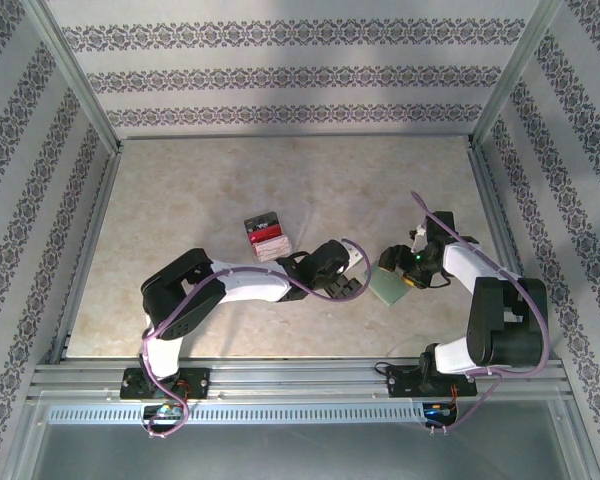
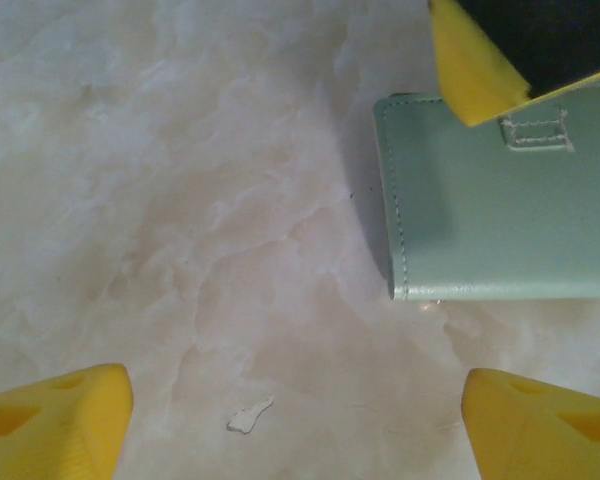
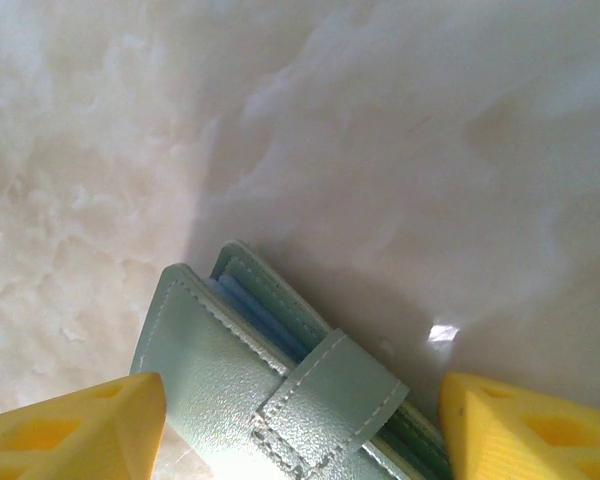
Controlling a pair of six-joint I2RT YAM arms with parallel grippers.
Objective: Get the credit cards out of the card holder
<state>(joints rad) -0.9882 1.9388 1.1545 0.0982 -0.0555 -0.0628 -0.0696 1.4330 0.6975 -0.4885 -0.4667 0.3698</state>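
Bolted along the near edge of the counter, both arm bases sit side by side, and each arm reaches inward toward the middle.

Just beyond them, right of centre and closer to the near edge than the far one, lies the holder. It is folded shut, with its strap across the opening. The right tool straddles it, one yellow finger at each side. The fingers are close to the panels, but I cannot tell whether they are pinching it or only bracketing it. The left tool hangs just beside the holder's left edge, released, with its fingers spread wide over bare counter.

Farther back, left of centre, a small tray with red and black contents stands well apart from both tools.

By my reading the task is at its opening step: securing the shut holder, with no cards drawn out yet. Next, one tool should pin or grip the holder firmly while the other lifts the strap and folds a panel open. The soft panels may slide or flex, so the hold needs to settle first.
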